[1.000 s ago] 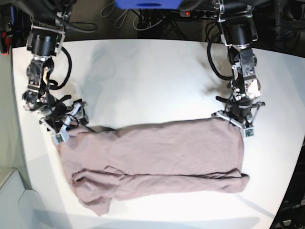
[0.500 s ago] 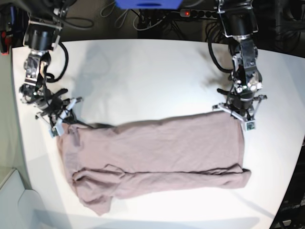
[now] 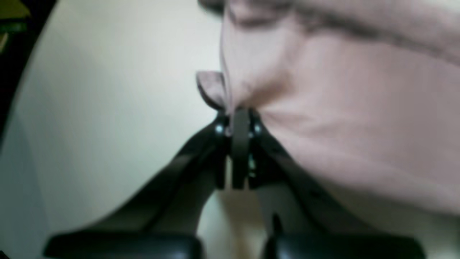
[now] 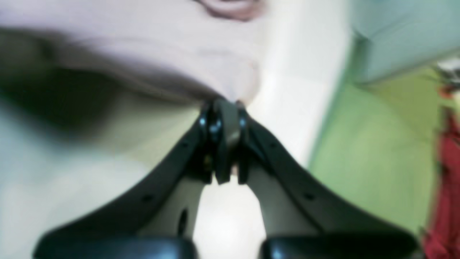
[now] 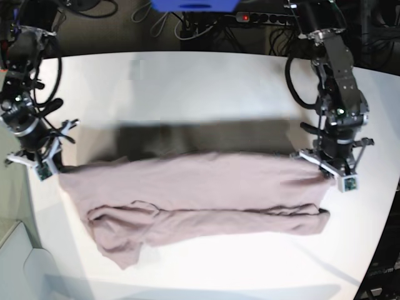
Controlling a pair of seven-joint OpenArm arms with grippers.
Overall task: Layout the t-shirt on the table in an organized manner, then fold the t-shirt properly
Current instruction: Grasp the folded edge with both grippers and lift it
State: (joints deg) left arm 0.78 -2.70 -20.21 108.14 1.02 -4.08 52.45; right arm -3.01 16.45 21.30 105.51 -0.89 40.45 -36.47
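Your left gripper (image 5: 329,167), at the right of the base frame, is clamped tight on one corner of the t-shirt (image 5: 200,200). Your right gripper (image 5: 51,167), at the left of the frame, is likewise pinched closed on the opposite corner. Between them the upper edge is stretched and raised, casting a shadow; the rest lies on the white tabletop (image 5: 187,87) at lower centre.
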